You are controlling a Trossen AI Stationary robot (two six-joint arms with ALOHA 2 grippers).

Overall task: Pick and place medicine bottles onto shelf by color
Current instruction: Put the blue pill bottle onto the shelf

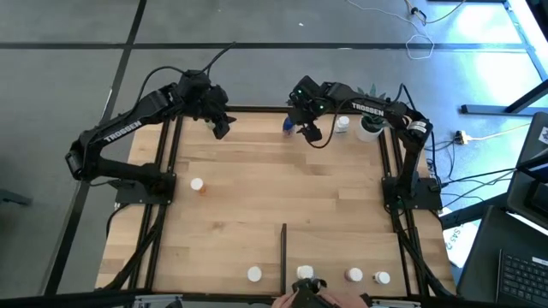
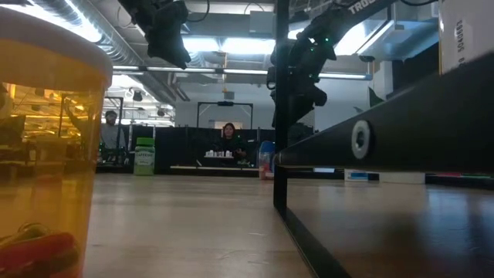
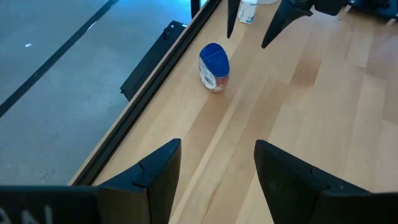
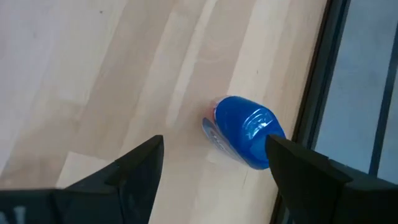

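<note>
Right wrist view showed the right gripper [image 4: 214, 165] spread wide just above the wide blue-capped medicine bottle [image 4: 244, 130], which stood upright near the black frame rail [image 4: 317, 81] on the light wooden shelf [image 1: 257, 197]. Left gripper [image 3: 217, 171] hung apart, empty.

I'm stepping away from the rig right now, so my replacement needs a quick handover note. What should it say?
Right gripper: open, above the blue-capped bottle by the far rail, nothing held.
Left gripper: open, empty, at the far left of the table.
Four white-capped bottles sit along the near edge, one left of the black divider bar, three right of it. One more stands mid-left, another at the far edge near the potted plant.
Left: blue-capped bottle, green bottle and both strays.
</note>
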